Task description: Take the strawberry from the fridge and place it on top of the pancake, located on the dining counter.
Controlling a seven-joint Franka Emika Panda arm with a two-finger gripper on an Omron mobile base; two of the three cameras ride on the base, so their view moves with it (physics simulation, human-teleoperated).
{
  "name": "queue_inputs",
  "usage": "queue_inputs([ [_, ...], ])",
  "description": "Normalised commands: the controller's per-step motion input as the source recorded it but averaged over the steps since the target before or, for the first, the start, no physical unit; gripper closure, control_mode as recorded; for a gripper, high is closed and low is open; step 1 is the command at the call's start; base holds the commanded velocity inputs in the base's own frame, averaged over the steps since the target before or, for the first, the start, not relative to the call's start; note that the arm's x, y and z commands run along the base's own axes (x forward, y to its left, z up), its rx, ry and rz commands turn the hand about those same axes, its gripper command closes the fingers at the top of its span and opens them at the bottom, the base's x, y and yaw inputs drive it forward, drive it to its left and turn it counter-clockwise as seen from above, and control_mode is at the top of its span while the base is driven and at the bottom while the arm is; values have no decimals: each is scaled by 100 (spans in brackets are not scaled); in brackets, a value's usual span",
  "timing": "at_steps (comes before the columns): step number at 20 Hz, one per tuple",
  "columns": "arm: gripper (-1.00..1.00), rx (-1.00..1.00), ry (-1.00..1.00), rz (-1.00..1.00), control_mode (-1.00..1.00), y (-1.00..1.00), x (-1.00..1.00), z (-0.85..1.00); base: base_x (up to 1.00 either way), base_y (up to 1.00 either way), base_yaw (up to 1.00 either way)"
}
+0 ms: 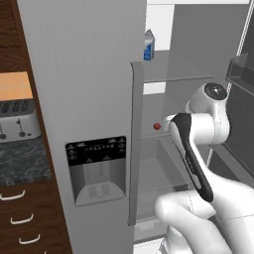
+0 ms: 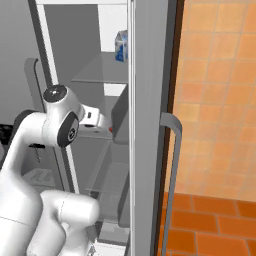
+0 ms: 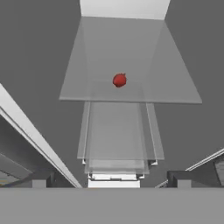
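Arm's elbow covers the gripper in the left base view, so the jaws are hidden there. The strawberry (image 1: 157, 126) sits at nine o'clock of the wrist, in full view. In the right base view the fridge (image 2: 147, 125) door edge hides the shelf (image 2: 102, 75) ends, and the carton (image 2: 120, 46) is too blurred to read.

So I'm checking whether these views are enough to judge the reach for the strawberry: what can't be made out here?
- Gripper: in the left base view the forearm covers it; in the right base view the fridge door edge cuts it off.
- Strawberry: a small red blob in the hand view, its shape unclear; in plain sight just left of the wrist in the left base view.
- Carton on the upper shelf: label too small to read.
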Motion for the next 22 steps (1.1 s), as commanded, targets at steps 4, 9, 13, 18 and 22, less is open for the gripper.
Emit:
queue_inputs([
  [4, -100, 0, 2, 0, -100, -12, 82, -20, 0, 0, 0],
  [9, -100, 0, 0, 0, -100, -12, 55, -21, 0, 0, 0],
  [13, -100, 2, 1, 1, -100, -15, 56, -22, 0, 0, 0],
  [18, -100, 3, 3, 3, -100, -6, 59, -28, 0, 0, 0],
  [22, -100, 0, 0, 0, -100, 0, 53, -32, 0, 0, 0],
])
